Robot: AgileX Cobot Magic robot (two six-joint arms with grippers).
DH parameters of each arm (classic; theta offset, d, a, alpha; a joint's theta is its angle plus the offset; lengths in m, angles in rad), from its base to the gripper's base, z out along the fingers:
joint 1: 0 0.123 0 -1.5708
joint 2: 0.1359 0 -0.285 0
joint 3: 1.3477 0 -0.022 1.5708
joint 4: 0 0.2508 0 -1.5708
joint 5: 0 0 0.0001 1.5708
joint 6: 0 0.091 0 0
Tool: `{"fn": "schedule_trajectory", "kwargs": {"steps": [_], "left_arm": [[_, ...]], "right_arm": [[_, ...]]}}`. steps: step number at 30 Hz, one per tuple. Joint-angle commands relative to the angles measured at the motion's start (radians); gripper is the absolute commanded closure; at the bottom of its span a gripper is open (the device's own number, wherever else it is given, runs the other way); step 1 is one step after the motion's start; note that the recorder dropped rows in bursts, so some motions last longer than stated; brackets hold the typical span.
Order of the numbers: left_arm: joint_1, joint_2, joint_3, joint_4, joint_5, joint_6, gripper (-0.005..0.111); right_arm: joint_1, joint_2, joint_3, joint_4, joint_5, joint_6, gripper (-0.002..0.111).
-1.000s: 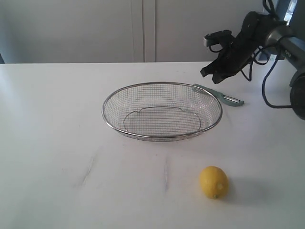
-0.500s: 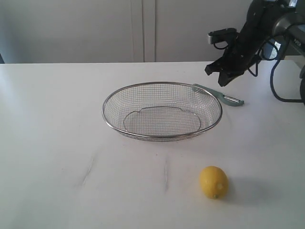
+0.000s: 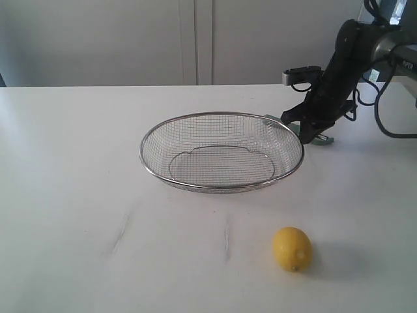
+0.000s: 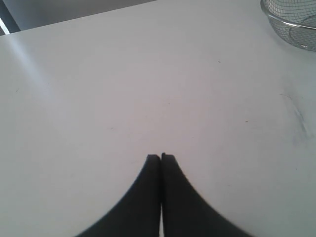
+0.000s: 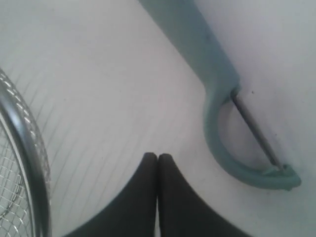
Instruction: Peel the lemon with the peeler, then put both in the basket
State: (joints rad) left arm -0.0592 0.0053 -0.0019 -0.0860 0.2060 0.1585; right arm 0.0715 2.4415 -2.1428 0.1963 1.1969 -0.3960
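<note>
Table [image 3: 78, 195]: white, carries all the things.
Basket [image 3: 142, 156]: silver wire mesh, mid-table.
Lemon [image 3: 292, 248]: yellow, on the table in front of the basket, toward its right end, well apart from it.
Peeler [image 5: 212, 74]: teal, lying flat just behind the basket's right rim.
Right gripper [image 5: 157, 156]: fingers pressed together, gripping nothing, low over the table, tips between basket rim and the peeler's curved head.
Left gripper [image 4: 161, 157]: fingers pressed together above bare table, basket well away.
</note>
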Motion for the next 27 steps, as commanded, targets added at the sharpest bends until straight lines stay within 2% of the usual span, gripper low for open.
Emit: {"fn": "schedule_trajectory", "kwargs": {"steps": [1, 15, 23, 27], "left_arm": [[-0.005, -0.005, 0.002, -0.003, 0.005, -0.001, 0.106], [-0.005, -0.005, 0.002, -0.003, 0.005, -0.001, 0.106], [-0.005, -0.005, 0.002, -0.003, 0.005, -0.001, 0.106], [-0.005, -0.005, 0.002, -0.003, 0.005, -0.001, 0.106]], "right_arm": [[-0.002, -0.006, 0.003, -0.008, -0.053, -0.010, 0.108], [-0.002, 0.043, 0.003, -0.012, -0.101, -0.008, 0.108], [-0.004, 0.045, 0.003, -0.196, -0.099, 0.070, 0.108], [-0.017, 0.045, 0.003, -0.208, -0.128, 0.086, 0.108]]}}
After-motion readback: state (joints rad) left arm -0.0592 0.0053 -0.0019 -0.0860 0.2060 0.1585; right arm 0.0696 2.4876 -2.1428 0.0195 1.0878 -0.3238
